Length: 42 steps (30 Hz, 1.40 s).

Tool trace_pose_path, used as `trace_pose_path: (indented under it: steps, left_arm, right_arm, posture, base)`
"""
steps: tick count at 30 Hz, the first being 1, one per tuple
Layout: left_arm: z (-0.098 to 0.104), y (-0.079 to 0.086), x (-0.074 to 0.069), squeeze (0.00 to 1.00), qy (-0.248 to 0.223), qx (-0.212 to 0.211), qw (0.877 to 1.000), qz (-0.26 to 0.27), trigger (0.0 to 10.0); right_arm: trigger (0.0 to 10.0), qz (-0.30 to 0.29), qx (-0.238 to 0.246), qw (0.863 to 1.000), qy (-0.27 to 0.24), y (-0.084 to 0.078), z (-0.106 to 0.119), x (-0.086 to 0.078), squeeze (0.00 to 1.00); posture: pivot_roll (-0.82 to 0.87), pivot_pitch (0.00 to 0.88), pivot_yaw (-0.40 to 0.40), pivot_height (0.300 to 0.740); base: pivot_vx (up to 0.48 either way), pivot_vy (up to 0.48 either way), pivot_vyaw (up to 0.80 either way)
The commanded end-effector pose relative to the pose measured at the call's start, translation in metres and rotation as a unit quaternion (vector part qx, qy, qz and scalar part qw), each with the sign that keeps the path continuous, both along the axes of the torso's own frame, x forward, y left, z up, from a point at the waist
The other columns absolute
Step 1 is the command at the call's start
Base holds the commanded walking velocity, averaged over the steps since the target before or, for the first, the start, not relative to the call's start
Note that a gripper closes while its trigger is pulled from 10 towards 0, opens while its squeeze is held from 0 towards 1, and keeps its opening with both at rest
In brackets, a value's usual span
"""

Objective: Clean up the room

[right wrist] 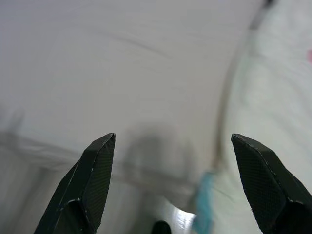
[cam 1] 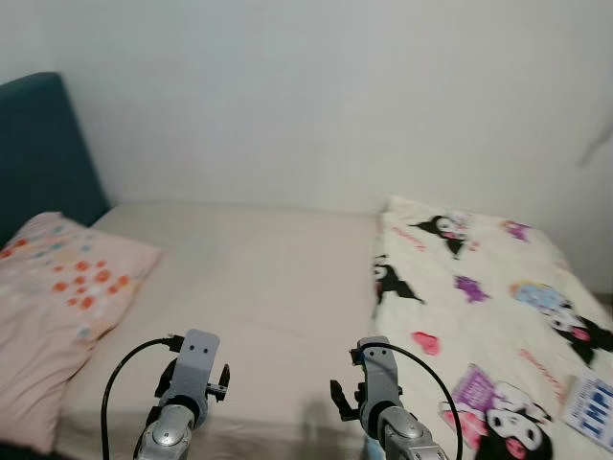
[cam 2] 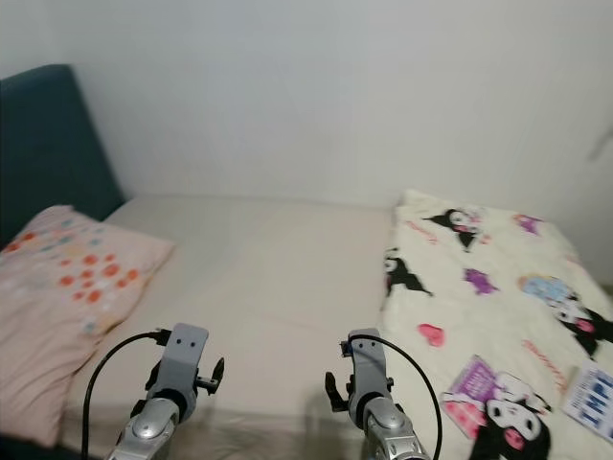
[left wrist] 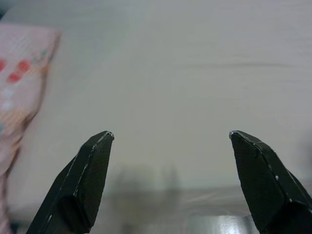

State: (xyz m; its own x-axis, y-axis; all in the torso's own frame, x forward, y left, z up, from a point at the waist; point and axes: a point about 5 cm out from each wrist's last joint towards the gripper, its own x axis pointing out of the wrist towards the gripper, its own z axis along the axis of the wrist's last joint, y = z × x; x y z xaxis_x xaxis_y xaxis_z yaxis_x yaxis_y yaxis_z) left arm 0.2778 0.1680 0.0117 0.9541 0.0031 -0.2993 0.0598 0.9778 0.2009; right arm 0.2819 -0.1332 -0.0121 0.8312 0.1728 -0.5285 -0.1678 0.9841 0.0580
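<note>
Cream bedsheet lies ahead; cartoon-print blanket at two o'clock, floral pillow at ten. Your left gripper and right gripper hang wide, empty; grabbing blind could snag sheet instead

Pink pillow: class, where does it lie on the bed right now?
The pink pillow lies at the bed's left end in the eye views, below the teal headboard, far from the cartoon-print blanket.

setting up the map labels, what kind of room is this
Most likely a bedroom: a bed with a dark teal headboard, a pink spotted pillow and a cartoon-print blanket spread over its right side.
</note>
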Motion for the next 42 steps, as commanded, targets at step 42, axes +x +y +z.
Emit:
trace_pose_path:
  steps: [42]
  left_arm:
    - [-0.046,0.030,-0.036,0.00,0.133,-0.001,0.985,0.108,10.0]
  right_arm:
    - [10.0,0.107,-0.122,0.987,-0.016,0.000,-0.014,-0.018,0.00]
  posture:
    - [0.01,0.000,-0.039,0.740]
  base:
    - [0.000,0.000,-0.06]
